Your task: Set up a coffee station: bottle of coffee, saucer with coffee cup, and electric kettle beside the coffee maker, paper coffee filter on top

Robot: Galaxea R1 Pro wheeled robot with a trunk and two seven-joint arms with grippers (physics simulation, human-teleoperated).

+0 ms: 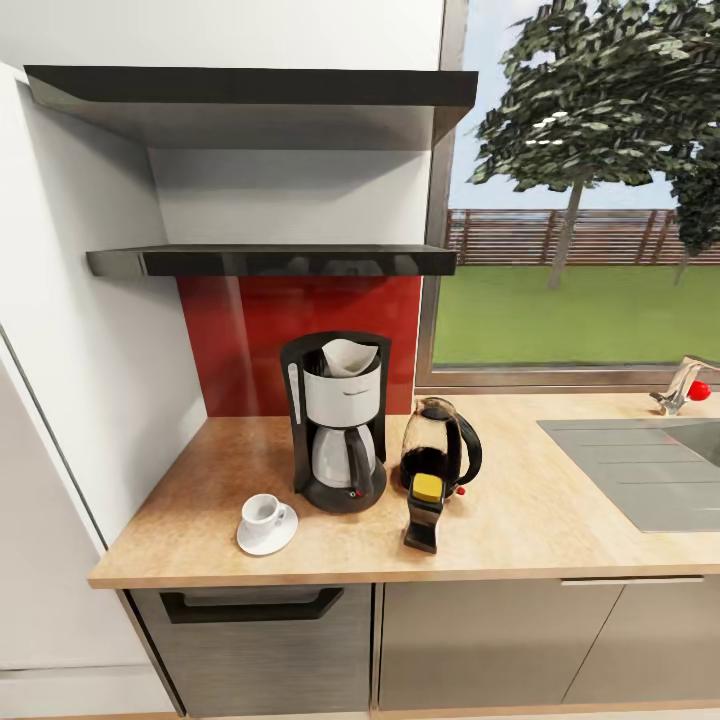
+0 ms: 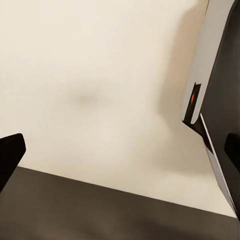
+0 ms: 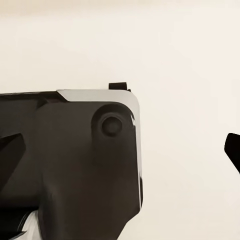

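Observation:
The black and silver coffee maker (image 1: 335,425) stands on the wooden countertop (image 1: 520,520) with a white paper filter (image 1: 350,356) in its top. A white cup (image 1: 262,510) sits on a white saucer (image 1: 268,532) at its front left. At its right stands the glass electric kettle (image 1: 440,448). In front of the kettle stands the dark coffee bottle (image 1: 424,515) upright, yellow cap on top. My left gripper (image 2: 120,150) is open over a pale surface. My right gripper (image 3: 120,150) is open too, facing a dark part of my own body (image 3: 75,165).
Two dark shelves (image 1: 270,262) hang above the coffee maker against a red backsplash (image 1: 240,330). A steel sink (image 1: 640,470) with a faucet (image 1: 680,385) lies at the counter's right under a window. A white cabinet wall (image 1: 70,350) bounds the left. Drawers (image 1: 260,620) sit below.

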